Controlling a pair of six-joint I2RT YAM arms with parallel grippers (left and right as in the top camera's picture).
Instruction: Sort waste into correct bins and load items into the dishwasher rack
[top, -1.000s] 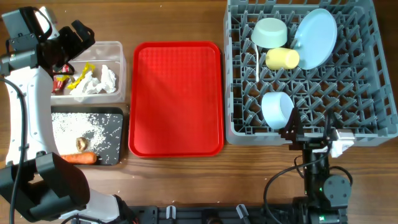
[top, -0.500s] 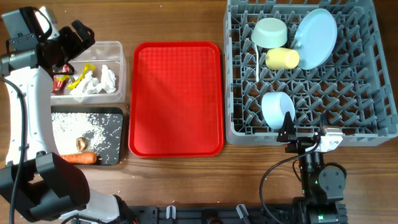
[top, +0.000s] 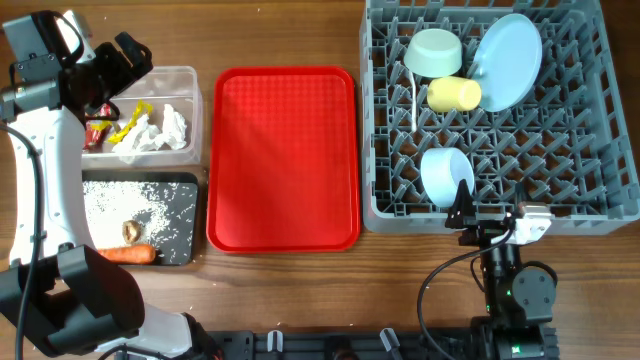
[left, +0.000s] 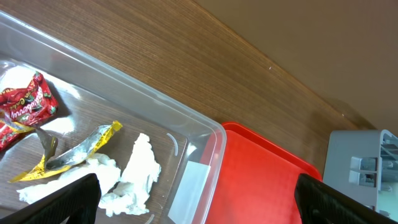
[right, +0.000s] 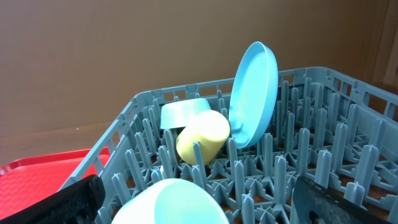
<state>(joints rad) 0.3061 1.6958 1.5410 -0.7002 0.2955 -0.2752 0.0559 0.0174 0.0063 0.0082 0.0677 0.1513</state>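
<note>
Dishwasher rack (top: 600, 215) holds the pale-blue plate (top: 507, 62), a pale-blue bowl (top: 434, 52), the yellow cup (top: 454, 94), the white spoon (top: 412, 95) and a second bowl (top: 445, 175). Our right gripper (right: 199, 199) sits spread and empty at the rack's near wall, by that second bowl. Our left gripper (left: 199, 199) hangs spread and empty over the clear tub (top: 190, 110), which holds wrappers (top: 100, 130) and tissue (top: 150, 132). Rice (top: 140, 205), a nut-like lump (top: 132, 231) and the carrot (top: 128, 254) lie in the black tub (top: 190, 215).

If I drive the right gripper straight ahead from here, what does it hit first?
Probably the near pale-blue bowl, low between the right gripper's open fingers in the dishwasher rack; the yellow cup lies beyond. Depth is unclear.
</note>
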